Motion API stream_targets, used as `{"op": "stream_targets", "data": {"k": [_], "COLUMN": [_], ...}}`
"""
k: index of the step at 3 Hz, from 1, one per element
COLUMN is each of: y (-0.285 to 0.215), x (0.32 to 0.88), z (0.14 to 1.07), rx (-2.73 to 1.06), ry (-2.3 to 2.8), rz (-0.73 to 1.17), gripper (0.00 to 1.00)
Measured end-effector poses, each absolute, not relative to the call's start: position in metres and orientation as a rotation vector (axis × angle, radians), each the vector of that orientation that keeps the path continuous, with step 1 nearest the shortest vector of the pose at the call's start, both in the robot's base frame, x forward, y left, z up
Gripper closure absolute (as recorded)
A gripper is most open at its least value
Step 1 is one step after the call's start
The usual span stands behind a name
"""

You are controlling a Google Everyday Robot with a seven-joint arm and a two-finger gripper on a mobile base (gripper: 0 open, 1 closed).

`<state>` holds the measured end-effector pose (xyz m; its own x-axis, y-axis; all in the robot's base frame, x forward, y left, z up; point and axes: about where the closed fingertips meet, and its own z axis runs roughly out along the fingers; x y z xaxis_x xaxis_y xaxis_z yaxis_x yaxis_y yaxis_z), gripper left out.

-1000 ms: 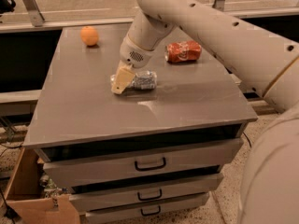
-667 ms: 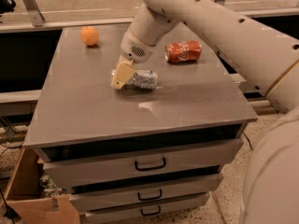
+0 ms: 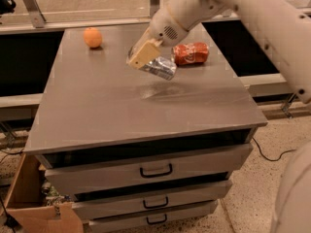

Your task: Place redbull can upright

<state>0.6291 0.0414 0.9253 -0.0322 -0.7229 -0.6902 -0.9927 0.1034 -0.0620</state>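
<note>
The redbull can [image 3: 160, 67] is a slim silver and blue can, held on a slant above the grey tabletop [image 3: 121, 110]. My gripper [image 3: 143, 58] is shut on the can's left end, its tan fingers [image 3: 141, 55] clamped around it. The can hangs clear of the table, its free end pointing right and slightly down. My white arm comes in from the upper right.
A crushed red-orange soda can [image 3: 191, 53] lies on its side just right of my gripper. An orange [image 3: 92, 37] sits at the table's far left corner. Drawers with handles [image 3: 155, 171] are below the tabletop. A cardboard box [image 3: 29, 208] stands on the floor at lower left.
My gripper has lifted the redbull can off the tabletop and moved it slightly up and to the right. The can now hangs in the air on a slant.
</note>
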Motion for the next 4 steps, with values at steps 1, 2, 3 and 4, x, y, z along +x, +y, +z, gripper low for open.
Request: {"op": "stream_targets", "data": {"k": [1, 2, 3, 4], "y": [0.002, -0.044, -0.076, -0.096], "x": [0.637, 0.638, 0.632, 0.621], "z": [0.958, 0.987, 1.006, 1.011], "rx": [-1.511, -1.334, -1.212, -1.130], "ry": [1.694, 1.540, 1.402, 1.326], "rz": [0.748, 0.897, 0.986, 1.046], "gripper": [1.00, 1.00, 1.00, 1.00]}}
